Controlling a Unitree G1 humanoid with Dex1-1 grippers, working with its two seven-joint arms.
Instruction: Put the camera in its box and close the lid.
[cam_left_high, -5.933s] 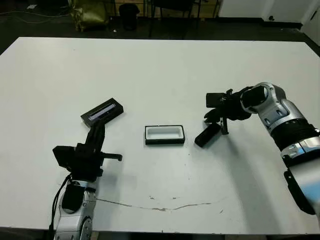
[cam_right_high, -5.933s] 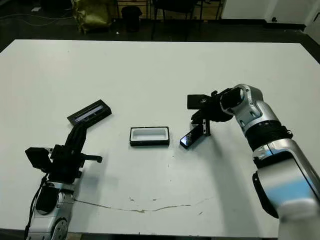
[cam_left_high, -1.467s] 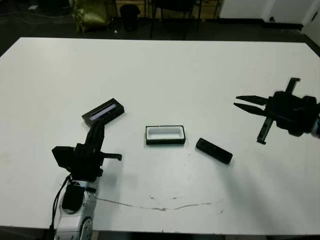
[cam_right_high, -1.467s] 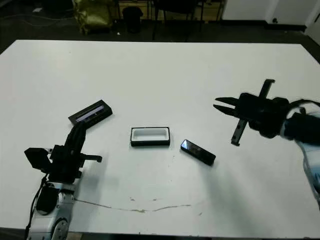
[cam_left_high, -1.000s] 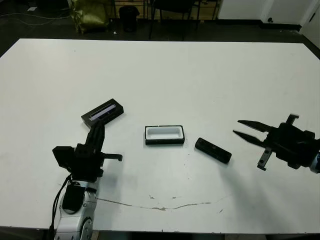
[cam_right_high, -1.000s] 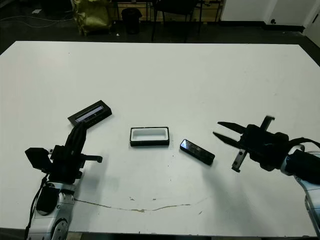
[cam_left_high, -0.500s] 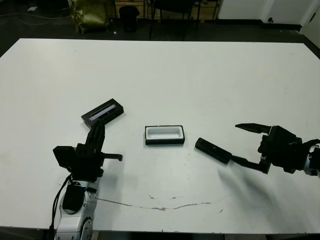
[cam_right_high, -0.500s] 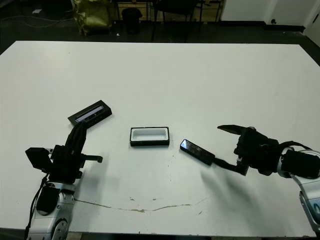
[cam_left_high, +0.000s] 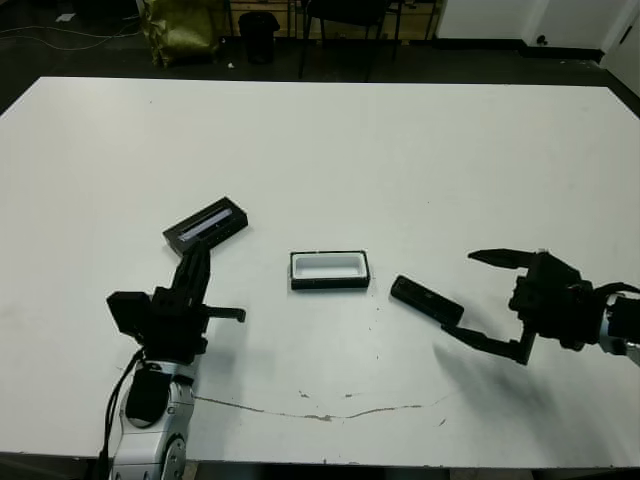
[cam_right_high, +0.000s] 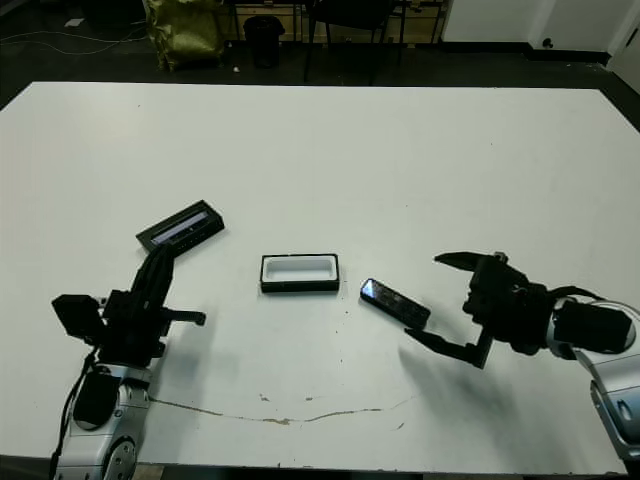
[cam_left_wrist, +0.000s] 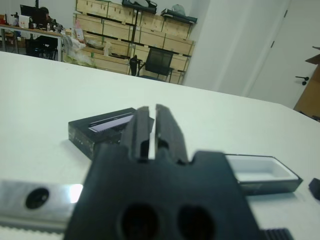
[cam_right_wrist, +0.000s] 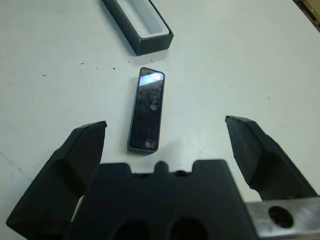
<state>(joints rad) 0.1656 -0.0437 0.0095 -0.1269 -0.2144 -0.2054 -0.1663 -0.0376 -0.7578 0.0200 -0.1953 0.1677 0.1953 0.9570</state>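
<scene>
Here, right gripper (cam_left_high: 470, 297) jaws spread beside the camera (cam_left_high: 427, 301) (left gripper (cam_left_high: 195, 262) jaws together).

In the left wrist view, the left gripper's (cam_left_wrist: 148, 131) black body fills the foreground and hides the near table and part of the lid (cam_left_wrist: 102, 131) behind its fingers. The box (cam_left_wrist: 260, 176) lies beyond that body, its near end covered by it, and at the picture's edge past the box only a dark corner of the camera (cam_left_wrist: 315, 188) shows.

In the right wrist view, the box (cam_right_wrist: 139, 27) is cut off at the picture's edge, so its far end is unseen. The right gripper's (cam_right_wrist: 165, 150) body covers the table just short of the camera (cam_right_wrist: 146, 109), and both fingers are cropped at the corners.

In the head views, the right arm (cam_right_high: 600, 345) past the gripper runs out of frame.
</scene>
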